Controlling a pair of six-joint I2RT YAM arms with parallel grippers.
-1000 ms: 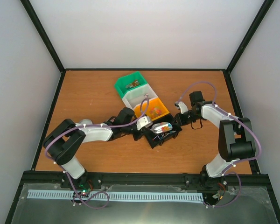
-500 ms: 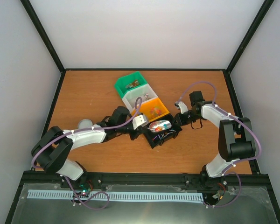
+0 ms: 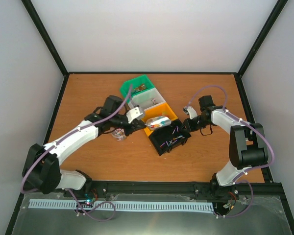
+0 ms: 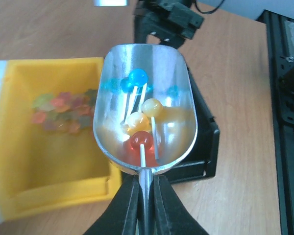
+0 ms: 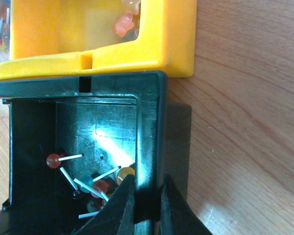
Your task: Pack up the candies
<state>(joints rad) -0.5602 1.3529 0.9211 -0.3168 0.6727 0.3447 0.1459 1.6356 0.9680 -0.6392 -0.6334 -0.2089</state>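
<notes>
— So, where are the candies [image 4: 142,141]?
— Several on sticks lie in the metal scoop [image 4: 137,54], centre of my left wrist view, over where the yellow bin [image 4: 19,166] meets the black bin [image 5: 149,122]. More sit at the black bin's lower right.
— Grippers?
— My left gripper [image 4: 146,196] pinches the scoop's handle; my right gripper [image 5: 147,196] clamps the black bin's wall.

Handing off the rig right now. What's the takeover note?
Left end effector: shut on the scoop handle. The scoop carries several lollipops above where the yellow bin meets the black bin.
Right end effector: shut on the black bin's wall.
More lollipops lie in the black bin, gummy sweets in the yellow bin. The clear jar is beside the left arm.
Done: scoop loaded. Left: probably tipping it into the jar.
</notes>
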